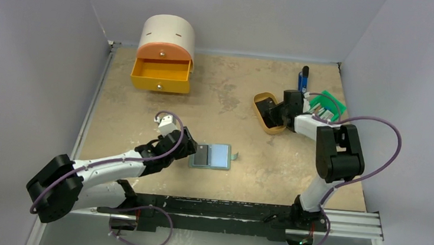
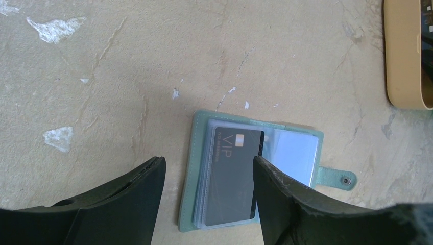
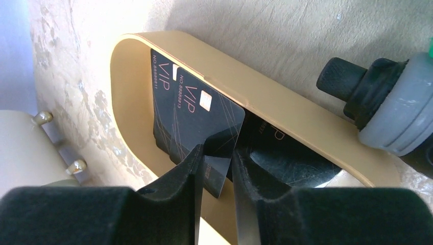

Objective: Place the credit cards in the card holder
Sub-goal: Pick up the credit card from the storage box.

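the credit cards [image 3: 189, 102] look thin, stiff and slick, sitting in the tan tray [image 3: 286, 109]. right claw [image 3: 218, 150] straddles one's corner, likely the only hold; whether it pinches i cannot tell. left claw [image 2: 209, 161] gapes over the card holder [image 2: 292, 153] on the counter [image 2: 102, 61].

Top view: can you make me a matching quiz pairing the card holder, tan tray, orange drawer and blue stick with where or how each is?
1 card holder
2 tan tray
3 orange drawer
4 blue stick

a pulled out
b lying open with one credit card
c in the far right corner
d holding more credit cards

Pairs: 1-b, 2-d, 3-a, 4-c
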`<state>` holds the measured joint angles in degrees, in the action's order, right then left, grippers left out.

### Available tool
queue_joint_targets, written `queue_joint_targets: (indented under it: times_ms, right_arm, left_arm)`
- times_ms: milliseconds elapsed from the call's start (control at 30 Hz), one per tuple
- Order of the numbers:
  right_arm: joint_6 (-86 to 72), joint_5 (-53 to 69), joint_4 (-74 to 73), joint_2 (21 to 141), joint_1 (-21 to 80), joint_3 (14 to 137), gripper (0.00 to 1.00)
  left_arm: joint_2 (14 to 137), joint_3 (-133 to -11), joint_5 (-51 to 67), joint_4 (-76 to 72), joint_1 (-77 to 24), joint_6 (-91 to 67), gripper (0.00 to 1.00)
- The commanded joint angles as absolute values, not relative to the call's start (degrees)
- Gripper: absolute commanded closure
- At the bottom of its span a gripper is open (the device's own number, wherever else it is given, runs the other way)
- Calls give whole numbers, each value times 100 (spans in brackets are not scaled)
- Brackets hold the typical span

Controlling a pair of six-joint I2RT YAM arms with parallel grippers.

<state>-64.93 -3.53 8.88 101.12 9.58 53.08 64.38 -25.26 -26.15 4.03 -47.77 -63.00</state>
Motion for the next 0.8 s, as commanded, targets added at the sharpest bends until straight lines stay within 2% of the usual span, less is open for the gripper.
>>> queue_joint_targets:
  times_ms: [0, 667, 767]
  right_arm:
    - [-6321, -509, 765, 9852, 937, 5185, 74]
    - [-6214, -509, 707, 9339, 934, 5156, 92]
    - [-6212, -505, 703, 9294, 937, 5181, 98]
  left_arm:
    - [6489, -2651, -2584, 295, -4802, -6328, 37]
    - [6548, -2633, -2540, 263, -4800, -6387, 38]
    - [6556, -2634, -2531, 248, -4800, -6394, 38]
